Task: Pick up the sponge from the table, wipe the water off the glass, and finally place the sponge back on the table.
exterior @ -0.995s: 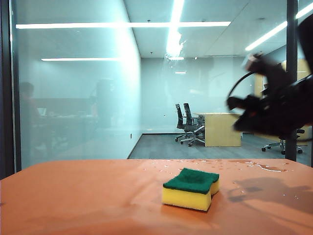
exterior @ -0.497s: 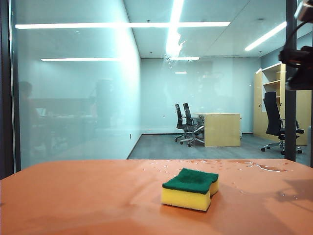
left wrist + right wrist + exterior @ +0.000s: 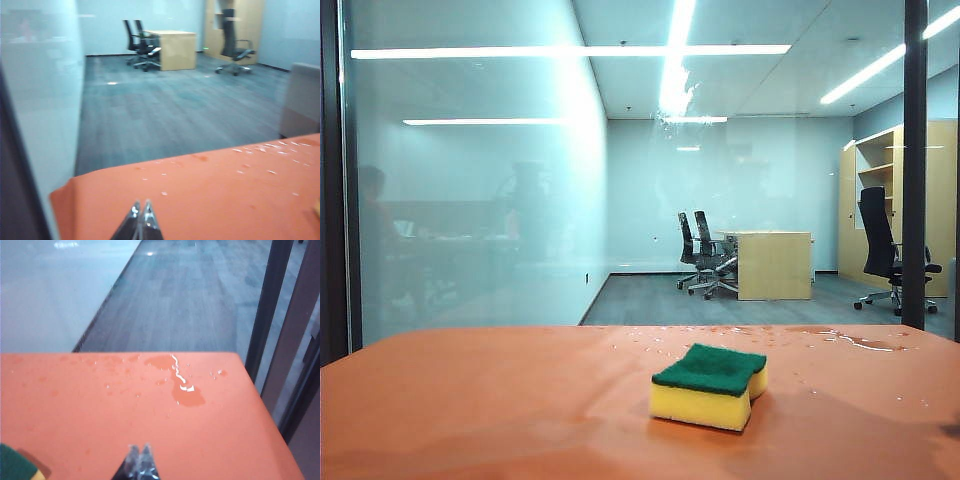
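**Sponge set down on the desk, both claws closed and empty**

The sponge [image 3: 710, 386] lies flat on the orange desk [image 3: 470, 400], green scouring layer up, yellow foam below, with no claw near it in the exterior view. Behind the desk stands the glass [image 3: 470, 200], where a faint whitish speckle of water [image 3: 672, 108] shows high on the pane, under the reflected ceiling light; whether any real wet remains there cannot be told.

The left claw [image 3: 140, 212] hangs over the near part of the desk with its tips pressed together and nothing between them; droplets lie ahead of it and off to one side. The right claw [image 3: 139, 456] is likewise pinched closed and empty. A corner of the sponge [image 3: 15, 467] sits just beside and behind it, and a clear puddle [image 3: 186, 392] lies ahead of it, well apart.

Judged from this layout, the task looks finished or nearly so: the sponge rests back on the desk and neither claw holds it. To do this closing step well, each claw should stay clear of the sponge and avoid dragging through the puddle. Should the pane need another pass, the right claw is the nearer one and would have to open before descending on the sponge.

No brand, label or readable writing appears on the sponge, the desk or the glass.
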{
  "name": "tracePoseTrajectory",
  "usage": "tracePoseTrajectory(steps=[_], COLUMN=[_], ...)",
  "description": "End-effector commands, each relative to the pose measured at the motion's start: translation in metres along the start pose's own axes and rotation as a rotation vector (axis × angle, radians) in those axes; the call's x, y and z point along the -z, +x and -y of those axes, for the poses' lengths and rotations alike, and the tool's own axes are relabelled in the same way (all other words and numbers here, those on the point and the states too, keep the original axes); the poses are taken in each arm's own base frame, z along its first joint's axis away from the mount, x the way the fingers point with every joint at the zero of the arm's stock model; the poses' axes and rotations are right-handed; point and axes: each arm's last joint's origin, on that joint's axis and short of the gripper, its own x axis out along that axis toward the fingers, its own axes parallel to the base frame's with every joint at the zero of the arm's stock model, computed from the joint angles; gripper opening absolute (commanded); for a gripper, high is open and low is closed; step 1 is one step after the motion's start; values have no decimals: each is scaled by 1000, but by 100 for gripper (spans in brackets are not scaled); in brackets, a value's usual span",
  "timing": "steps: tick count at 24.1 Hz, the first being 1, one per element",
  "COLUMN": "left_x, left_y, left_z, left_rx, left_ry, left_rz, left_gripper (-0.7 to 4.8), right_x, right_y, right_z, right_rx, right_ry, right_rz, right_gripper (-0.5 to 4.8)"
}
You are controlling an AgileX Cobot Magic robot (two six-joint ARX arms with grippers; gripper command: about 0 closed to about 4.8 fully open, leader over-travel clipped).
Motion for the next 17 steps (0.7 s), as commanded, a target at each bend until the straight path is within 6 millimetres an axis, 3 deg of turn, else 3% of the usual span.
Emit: tracePoseTrajectory(steps=[1, 9, 17], left_x=[-1, 1, 1], left_y=[0, 0, 0], left_z=[-3, -3, -3], left_rx=[-86, -99, -95], left_ry=[4, 0, -1], left_rz=[4, -18, -20], left_gripper=[-5, -5, -5], right_x=[2, 19, 20], right_y=[-6, -29, -45], right_z=[1, 4, 6], right_rx=[5, 28, 87], right_ry=[-16, -4, -12], right_rz=[-33, 48, 71], right_gripper=[-6, -6, -6])
